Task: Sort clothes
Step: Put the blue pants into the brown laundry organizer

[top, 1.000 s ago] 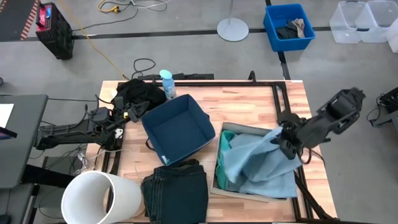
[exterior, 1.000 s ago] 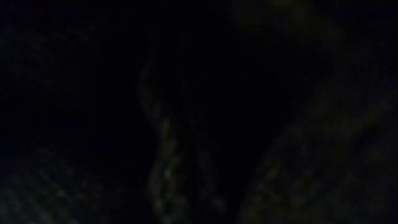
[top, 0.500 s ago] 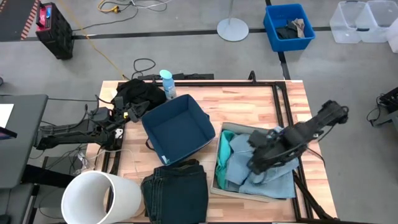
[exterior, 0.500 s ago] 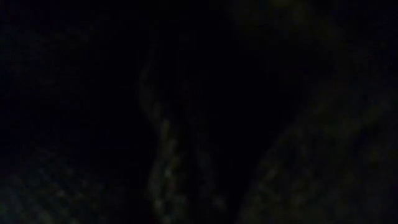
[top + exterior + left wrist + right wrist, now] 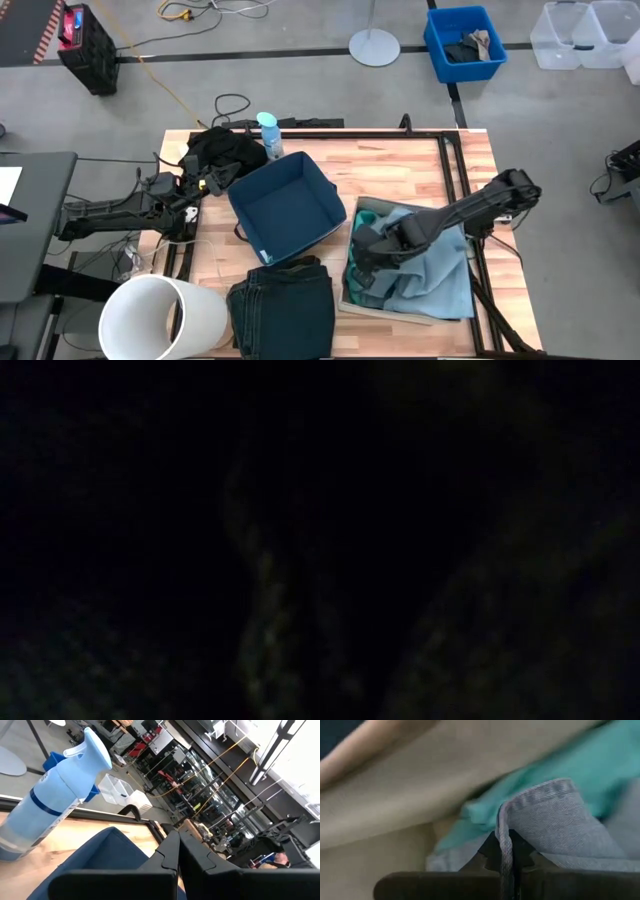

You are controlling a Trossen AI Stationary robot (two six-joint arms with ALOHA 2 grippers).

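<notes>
My right gripper (image 5: pixel 365 247) is shut on the pale blue denim jeans (image 5: pixel 435 275), low over the left end of a beige box (image 5: pixel 352 300). The jeans lie in that box on the bright turquoise top (image 5: pixel 362 232). The dark navy jeans (image 5: pixel 282 302) lie folded on the table at the near edge. The black garment (image 5: pixel 224 150) lies heaped at the far left corner. My left gripper (image 5: pixel 207 185) is shut and empty beside the black garment. In the left wrist view its fingers (image 5: pixel 178 855) are closed together. My right gripper pinches a stitched edge of the pale blue jeans (image 5: pixel 506 837) between its two fingers; the seam runs up out of the fingertips. The arm reaches in from the table's right, slanting down. The held edge stands just above the turquoise top (image 5: pixel 560 775); the rest lies slack in the box.
An open navy fabric bin (image 5: pixel 285 205) stands mid-table. A pale blue spray bottle (image 5: pixel 268 135) stands behind it. A white bucket (image 5: pixel 160 315) lies at the near left corner. A blue crate (image 5: pixel 463 42) is on the floor beyond. The low view is dark.
My right gripper has gone toward the table's left edge and down, drawing the held edge of the pale blue jeans across the box. The jeans, earlier held up over the box's right side, now lie spread over the turquoise top.
</notes>
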